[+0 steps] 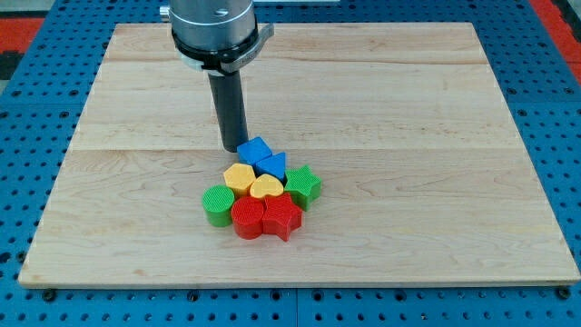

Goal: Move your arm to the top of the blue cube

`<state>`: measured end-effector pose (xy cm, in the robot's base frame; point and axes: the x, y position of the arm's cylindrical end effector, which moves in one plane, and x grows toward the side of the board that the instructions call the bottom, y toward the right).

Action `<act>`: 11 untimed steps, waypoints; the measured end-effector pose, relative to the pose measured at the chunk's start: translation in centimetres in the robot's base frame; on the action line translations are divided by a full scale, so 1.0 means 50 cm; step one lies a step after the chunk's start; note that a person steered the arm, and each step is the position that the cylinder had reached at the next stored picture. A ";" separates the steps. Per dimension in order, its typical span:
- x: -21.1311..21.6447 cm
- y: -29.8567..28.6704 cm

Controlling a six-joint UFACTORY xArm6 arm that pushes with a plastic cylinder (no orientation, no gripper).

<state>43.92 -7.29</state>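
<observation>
The blue cube (255, 149) sits at the top of a tight cluster of blocks near the board's middle. My tip (232, 148) rests on the board just left of the cube, at its upper left side, touching or nearly touching it. A blue triangular block (272, 165) lies right below the cube. Below them are a yellow hexagon-like block (240, 176), a yellow heart (267, 188), a green star (304, 184), a green cylinder (218, 204), a red cylinder-like block (247, 219) and a red star-like block (282, 218).
The wooden board (408, 109) lies on a blue perforated table (27, 109). The arm's grey metal mount (215, 27) hangs over the board's top edge, above the rod.
</observation>
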 end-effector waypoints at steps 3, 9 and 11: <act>-0.088 0.187; 0.033 0.318; -0.100 -0.046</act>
